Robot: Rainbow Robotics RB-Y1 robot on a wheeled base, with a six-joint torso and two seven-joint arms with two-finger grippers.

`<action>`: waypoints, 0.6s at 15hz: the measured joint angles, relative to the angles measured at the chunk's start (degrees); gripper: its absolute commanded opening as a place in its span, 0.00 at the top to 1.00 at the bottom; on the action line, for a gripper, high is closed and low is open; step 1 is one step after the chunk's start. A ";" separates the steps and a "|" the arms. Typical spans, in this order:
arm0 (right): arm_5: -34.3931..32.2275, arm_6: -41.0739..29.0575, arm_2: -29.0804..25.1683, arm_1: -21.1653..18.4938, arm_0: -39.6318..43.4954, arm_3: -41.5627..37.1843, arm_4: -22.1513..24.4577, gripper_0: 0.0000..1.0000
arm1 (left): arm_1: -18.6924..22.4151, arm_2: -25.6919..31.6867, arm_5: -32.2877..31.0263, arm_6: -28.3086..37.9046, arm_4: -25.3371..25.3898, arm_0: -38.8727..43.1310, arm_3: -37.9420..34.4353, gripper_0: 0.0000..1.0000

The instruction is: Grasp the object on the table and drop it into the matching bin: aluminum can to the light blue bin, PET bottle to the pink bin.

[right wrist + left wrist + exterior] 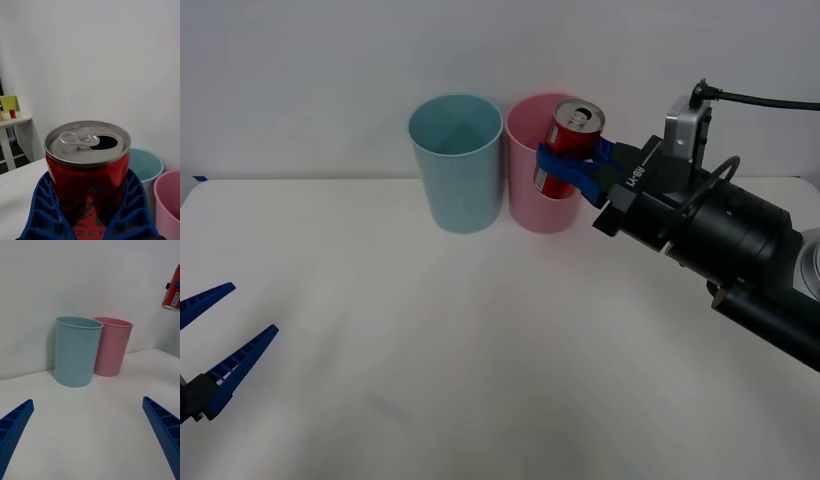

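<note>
The right gripper (pixel 572 165) is raised off the table (pixel 480 340), its blue ribbed fingers (pixel 565 168) clamped on either side of the red can (pixel 565 150), which hangs in the air, tilted a little so its silver top faces up and toward the camera. In the front view the can sits in front of the pink bin (pixel 542 190), overlapping that bin's rim and upper wall; whether it hangs directly over the opening or just in front of it cannot be told. The light blue bin (pixel 457 162) stands at about 9 o'clock from the pink one, just beside it, both upright at the far edge of the table against a plain white wall. From the right wrist, the can (pixel 88 168) is seated between the fingers (pixel 45 210), its pull-tab and opened mouth visible, with the light blue bin (pixel 148 165) and pink bin (pixel 168 202) lower down behind it. The left gripper (pixel 215 350) is held well above the table at about 8 o'clock from the bins, well apart from them, its fingers spread wide and holding nothing. From the left wrist, its two fingers (pixel 161 427) frame the light blue bin (pixel 77 352) and pink bin (pixel 112 347), with the can (pixel 173 292) high in the air toward the pink bin's side.
</note>
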 measured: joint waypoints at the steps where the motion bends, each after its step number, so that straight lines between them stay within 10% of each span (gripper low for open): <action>1: 0.00 -0.34 0.41 0.72 -2.21 2.03 0.27 1.00 | 0.00 0.00 0.00 0.00 0.00 0.00 0.00 0.00; 9: 0.00 -2.55 3.79 6.29 -18.91 19.83 3.41 1.00 | 0.00 0.00 0.00 0.00 0.00 0.00 0.00 0.00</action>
